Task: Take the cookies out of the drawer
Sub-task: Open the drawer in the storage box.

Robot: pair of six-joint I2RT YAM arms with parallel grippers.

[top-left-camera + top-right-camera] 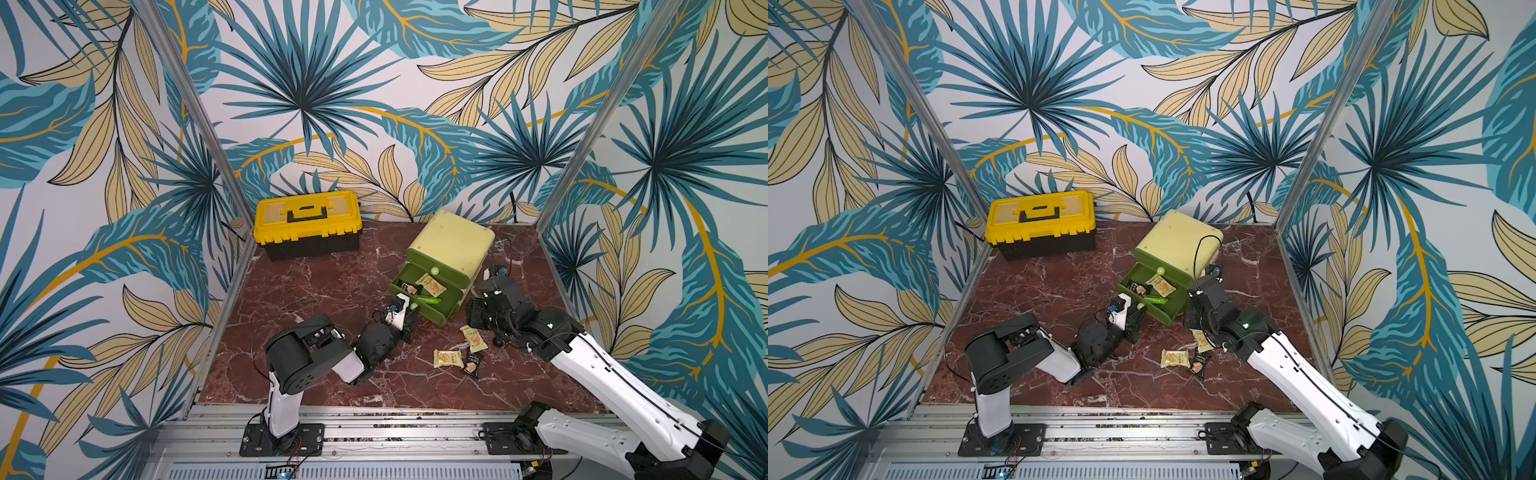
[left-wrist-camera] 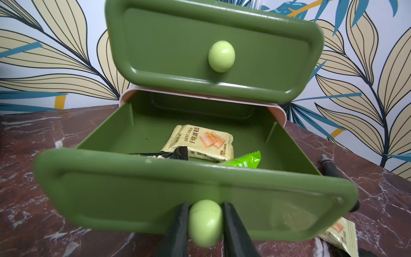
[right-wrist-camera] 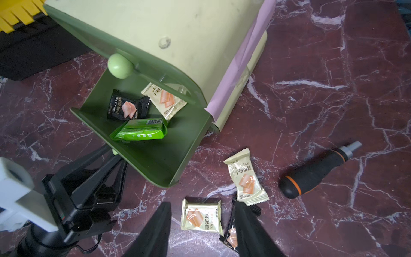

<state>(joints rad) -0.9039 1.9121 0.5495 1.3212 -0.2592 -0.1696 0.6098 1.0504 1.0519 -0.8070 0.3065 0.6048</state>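
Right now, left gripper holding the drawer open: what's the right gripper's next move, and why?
Probably move the open, empty right gripper over the drawer and down onto the green packet. Three packets lie inside, the green one nearest the front, and the left gripper is shut on the knob, steadying the drawer.

Three cookies lie in the open drawer of the cabinet. Three other cookies lie on the table just before it, beside a screwdriver. A toolbox stands farther back, left.

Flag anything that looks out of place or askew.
The drawer unit stands skewed on the table, with wrinkled pink tape along one side. A black screwdriver handle lies beside the cookies outside the drawer, a tool among snacks.
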